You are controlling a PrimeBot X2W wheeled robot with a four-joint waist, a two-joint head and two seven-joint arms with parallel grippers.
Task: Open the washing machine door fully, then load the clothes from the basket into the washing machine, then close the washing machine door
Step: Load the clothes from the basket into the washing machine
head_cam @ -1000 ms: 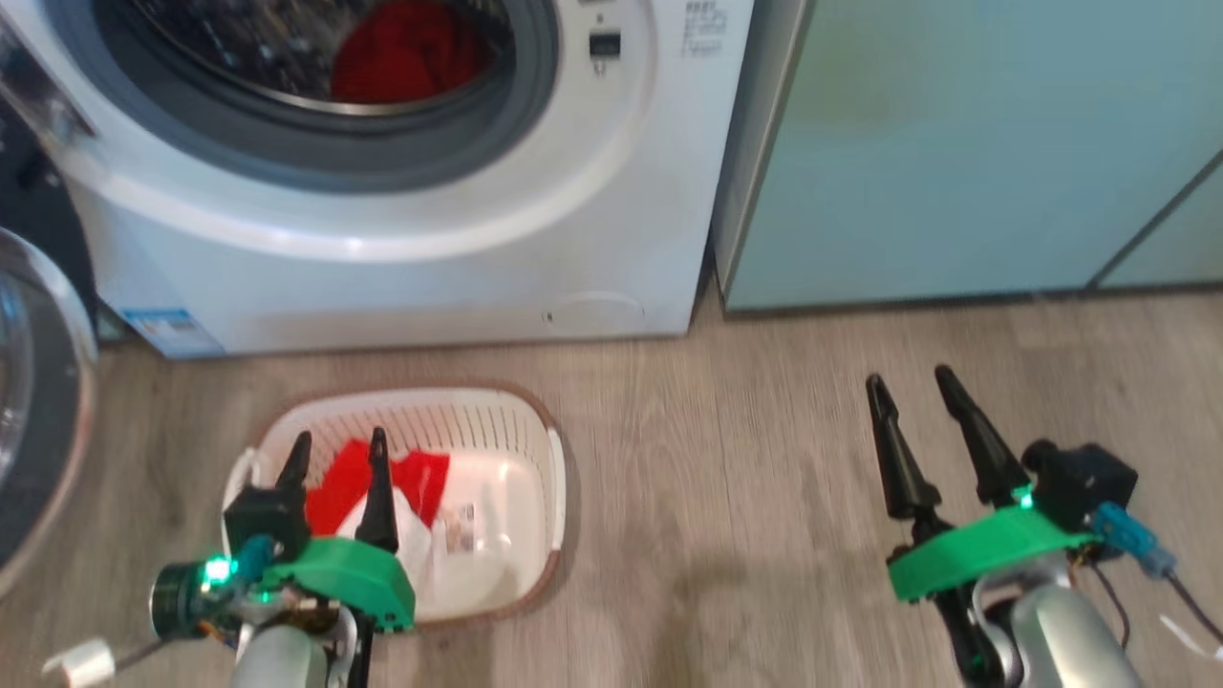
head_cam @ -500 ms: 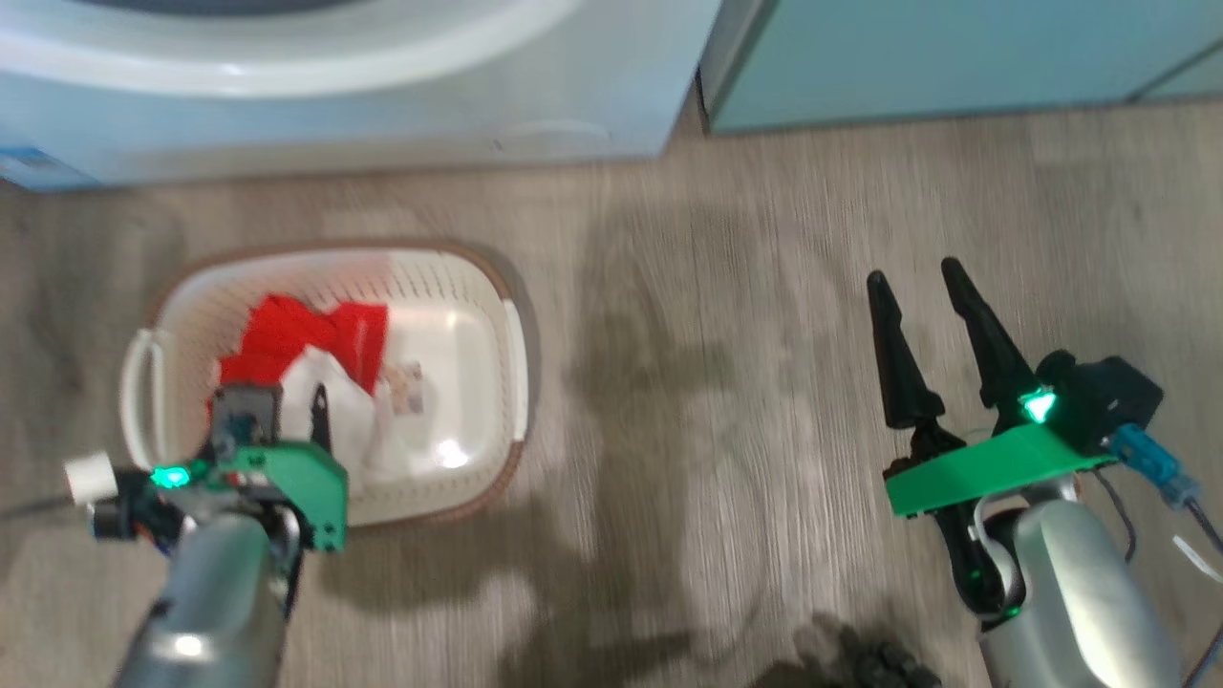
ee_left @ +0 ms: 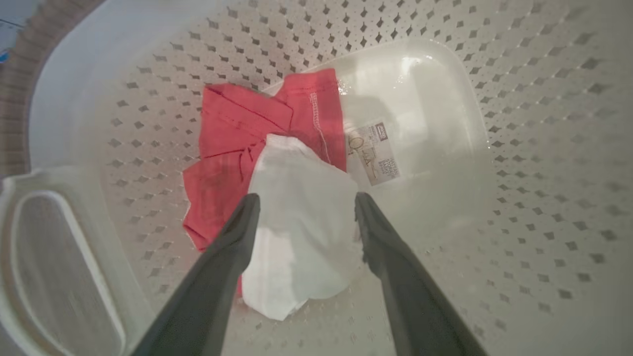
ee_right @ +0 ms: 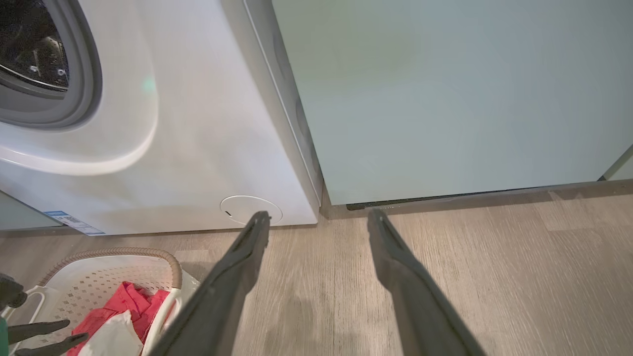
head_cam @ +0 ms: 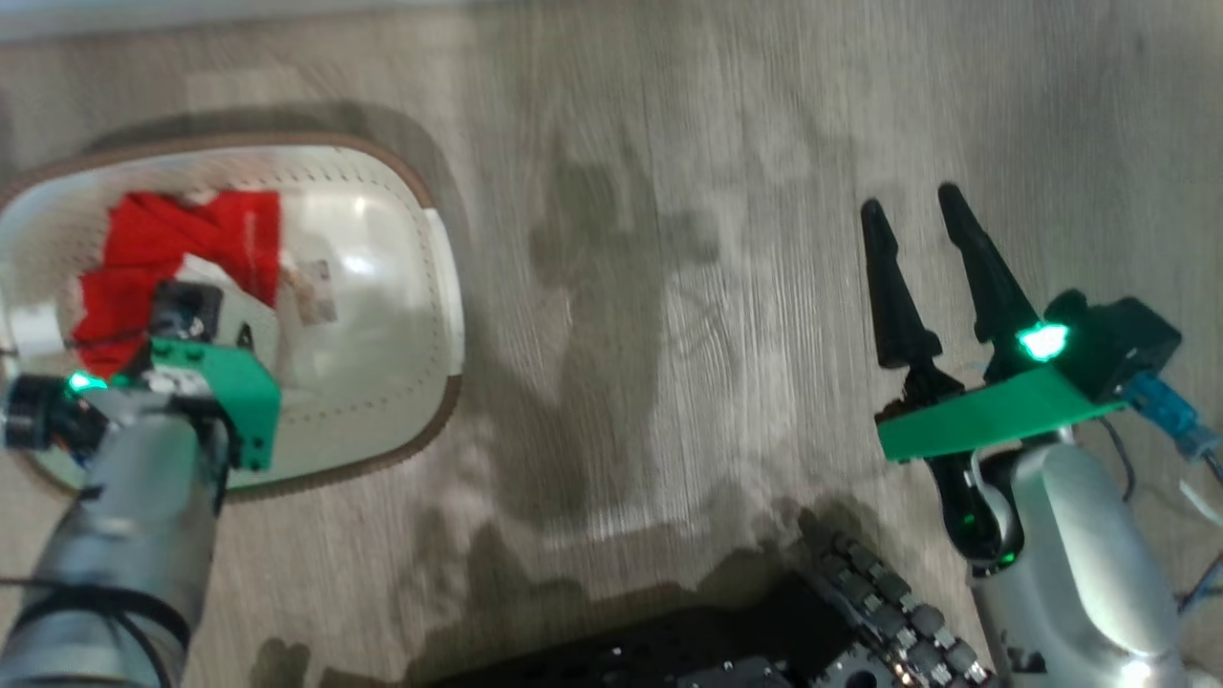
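Note:
The cream basket point(head_cam: 430, 287) stands on the floor at the left of the head view, and the red and white clothes point(head_cam: 172, 244) lie in its left half. My left gripper point(ee_left: 306, 198) is down inside the basket point(ee_left: 494, 99), open, its two fingers on either side of the white panel of the clothes point(ee_left: 232, 148), just above it. My right gripper point(head_cam: 912, 199) hangs open over bare floor far to the right, holding nothing. The washing machine point(ee_right: 198, 123) shows its grey gasket and drum at the upper left of the right wrist view. The washing machine door is out of view.
A pale teal cabinet point(ee_right: 420, 99) stands right of the washer. The wood-look floor point(head_cam: 669, 287) stretches between basket and right arm. My dark wheeled base point(head_cam: 764, 650) fills the bottom edge. A paper label point(ee_left: 373, 153) lies on the basket floor beside the clothes.
The head camera has tilted down, so the washer has left its view. My left gripper has dropped into the basket over the clothes. The right gripper has stayed open.

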